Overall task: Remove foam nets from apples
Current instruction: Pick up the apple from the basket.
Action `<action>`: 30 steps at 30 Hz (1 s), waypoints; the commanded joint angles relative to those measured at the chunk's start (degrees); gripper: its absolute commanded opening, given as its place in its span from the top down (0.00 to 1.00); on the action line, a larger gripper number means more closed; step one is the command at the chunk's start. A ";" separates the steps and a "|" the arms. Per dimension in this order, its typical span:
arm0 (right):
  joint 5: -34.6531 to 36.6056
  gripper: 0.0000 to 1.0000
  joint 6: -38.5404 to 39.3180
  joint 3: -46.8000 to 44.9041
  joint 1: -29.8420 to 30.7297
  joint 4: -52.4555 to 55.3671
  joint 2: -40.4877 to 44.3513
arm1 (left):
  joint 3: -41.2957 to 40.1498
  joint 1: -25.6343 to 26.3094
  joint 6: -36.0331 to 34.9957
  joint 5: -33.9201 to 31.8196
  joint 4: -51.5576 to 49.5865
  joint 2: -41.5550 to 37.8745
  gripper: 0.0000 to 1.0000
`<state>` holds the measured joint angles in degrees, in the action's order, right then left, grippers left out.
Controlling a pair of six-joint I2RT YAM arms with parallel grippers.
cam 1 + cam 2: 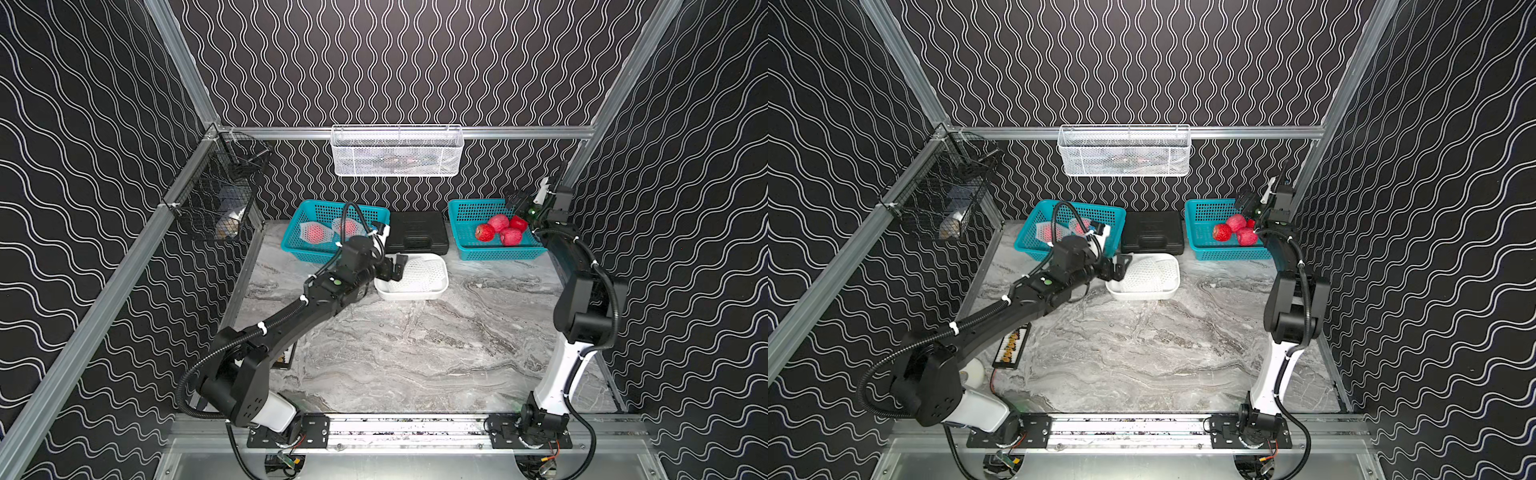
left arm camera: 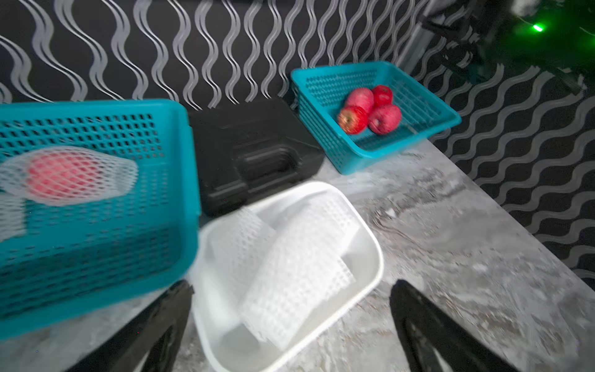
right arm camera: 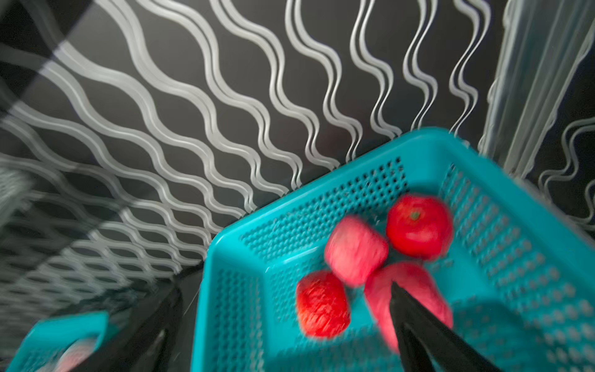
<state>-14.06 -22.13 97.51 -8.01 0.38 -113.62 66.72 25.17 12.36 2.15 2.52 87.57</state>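
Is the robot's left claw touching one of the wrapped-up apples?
Apart. The left wrist view shows the open left gripper over the white tub, with the netted apple inside the teal basket, well clear of it.

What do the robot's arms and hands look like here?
The left arm and right arm are black boxy links above a white lower segment. A black ribbed hose runs along each, fastened with white ties. Each wrist carries a green light. The left hand and right hand have black tapering fingers.
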 commanded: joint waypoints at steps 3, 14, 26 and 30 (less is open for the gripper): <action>-4.55 0.00 -2.53 -14.10 5.90 -2.59 15.33 | 12.35 -5.76 -0.67 0.11 -13.38 8.04 0.01; 2.32 0.00 -1.73 -50.15 27.00 -25.69 35.65 | 28.90 -17.97 -1.13 2.39 -24.62 21.75 0.03; 8.93 0.00 12.88 -75.11 43.12 -55.47 37.91 | 32.18 -21.20 11.92 2.64 -15.10 32.30 0.01; 13.86 0.00 16.51 -76.81 47.51 -63.12 33.12 | 37.27 -21.39 15.47 2.92 -13.95 38.14 0.01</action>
<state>-4.93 -10.52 21.21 37.80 -49.74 -78.76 101.71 3.99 23.33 5.74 -14.37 123.31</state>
